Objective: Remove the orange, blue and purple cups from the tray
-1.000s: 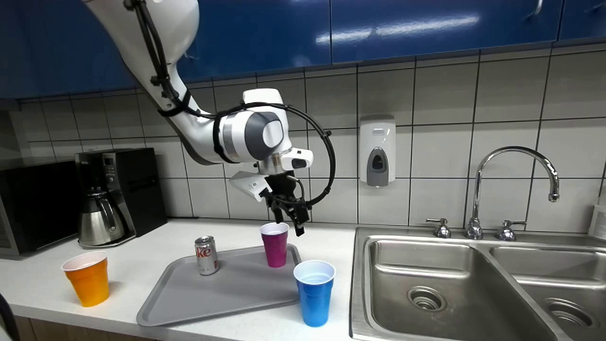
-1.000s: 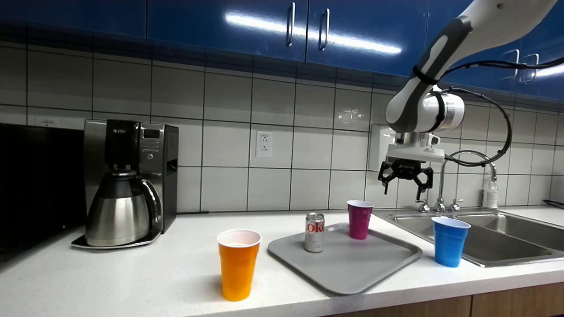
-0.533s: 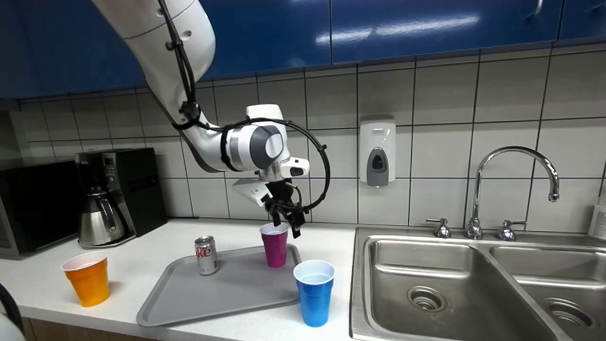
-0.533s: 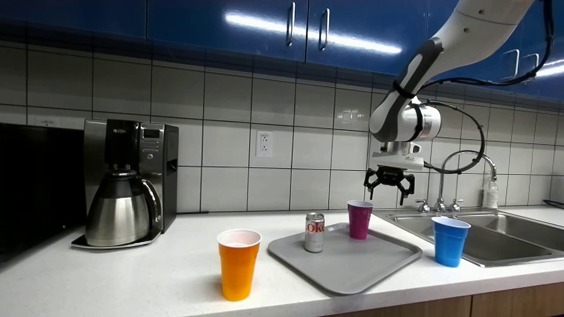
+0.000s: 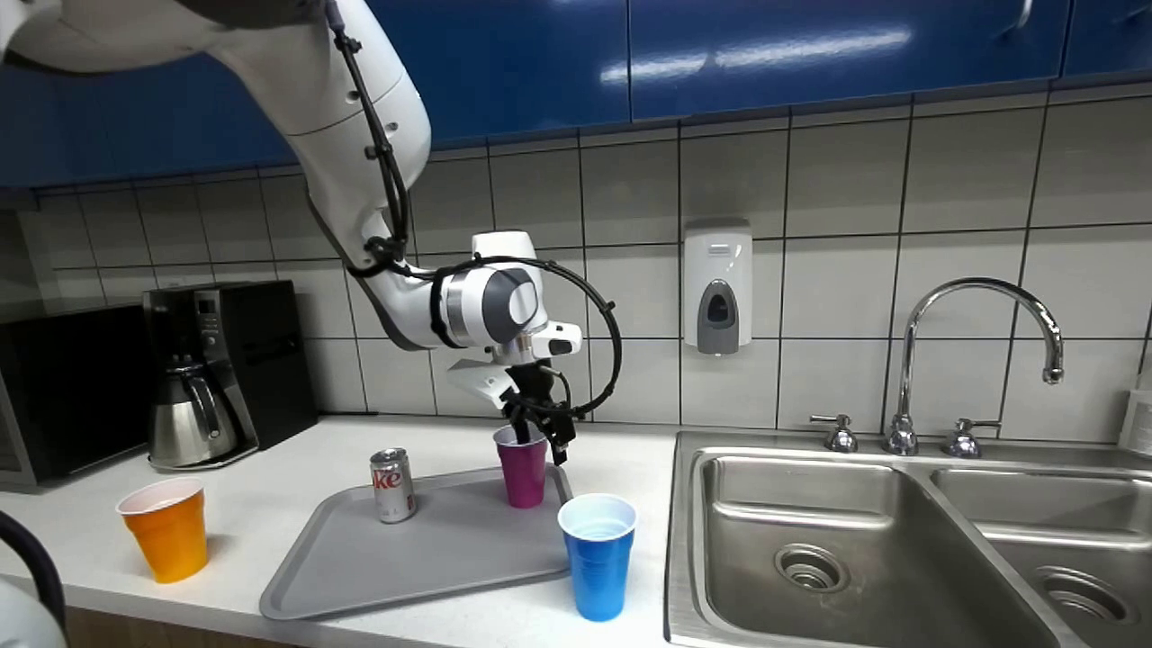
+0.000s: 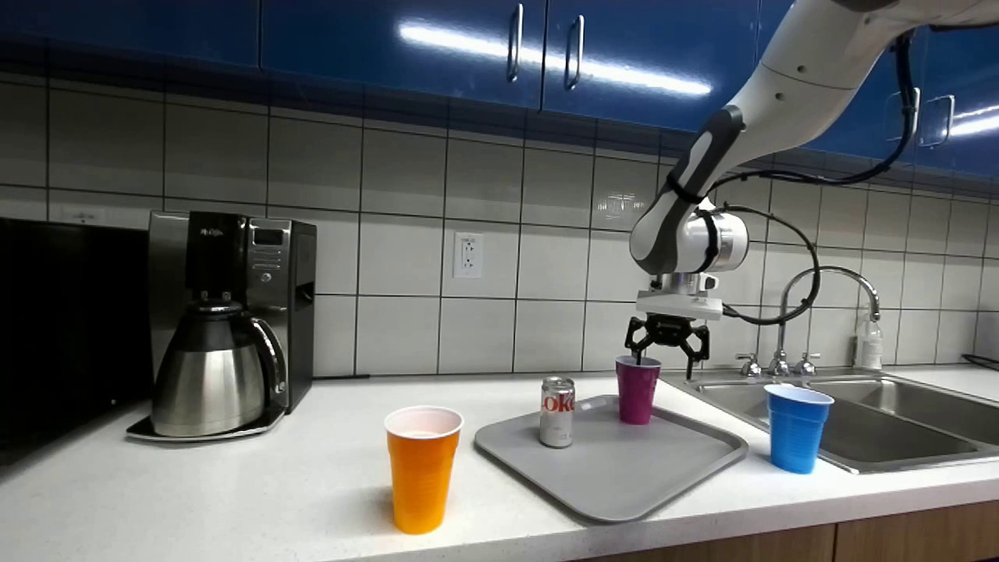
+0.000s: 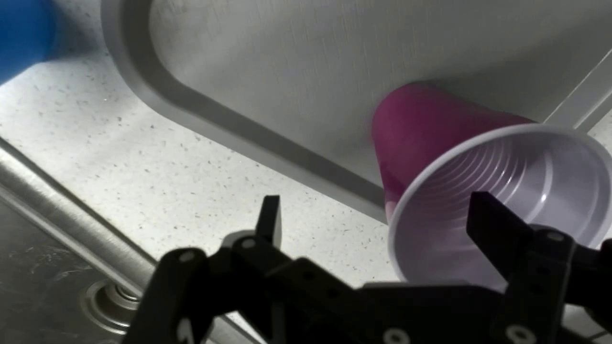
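Above the far right part of the tray [image 6: 624,476], the end effector [image 6: 664,368] hangs lower and further left than in the earlier frames. One finger [image 7: 497,228] now reaches into the mouth of the purple cup [image 6: 637,400], where a second ago both fingers were higher; the second finger is outside, just to the right of the cup. The end effector is released, its fingers spread wide with the cup's right wall between them. The orange cup [image 6: 421,484], the blue cup [image 5: 598,567], the silver can [image 6: 556,424] and the tray itself are where they were. The purple cup stands upright on the tray, to the right of the can: reddish purple outside, pale inside, with ringed ribs down the inner wall and a pale lip. Left of the tray, the orange cup stands on the bench [image 6: 273,499]; the blue cup stands on it too, at the right, between the tray and the sink [image 5: 684,540].
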Controlling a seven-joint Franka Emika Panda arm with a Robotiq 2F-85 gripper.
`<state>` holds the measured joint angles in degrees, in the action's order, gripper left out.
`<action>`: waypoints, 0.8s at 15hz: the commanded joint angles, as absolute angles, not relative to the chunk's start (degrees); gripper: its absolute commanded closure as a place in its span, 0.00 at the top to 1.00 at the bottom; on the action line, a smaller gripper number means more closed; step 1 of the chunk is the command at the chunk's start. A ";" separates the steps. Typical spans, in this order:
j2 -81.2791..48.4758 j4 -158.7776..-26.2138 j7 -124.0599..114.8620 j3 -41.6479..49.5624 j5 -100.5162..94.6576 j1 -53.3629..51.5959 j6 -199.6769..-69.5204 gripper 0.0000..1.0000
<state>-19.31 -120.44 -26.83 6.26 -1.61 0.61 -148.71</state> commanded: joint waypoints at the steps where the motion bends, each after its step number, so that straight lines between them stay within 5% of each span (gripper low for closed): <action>1: -22.37 -117.22 -26.26 6.76 -0.68 -0.32 -148.29 1.00; 2: -22.67 -117.01 -26.18 6.73 -0.47 -0.40 -148.40 0.75; 3: -22.95 -116.77 -26.24 6.86 -0.53 -0.56 -148.48 0.74; 12: -22.22 -116.92 -25.86 7.41 0.37 -0.16 -148.49 0.05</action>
<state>-22.70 -117.28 -26.83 6.94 -1.17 -0.15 -148.71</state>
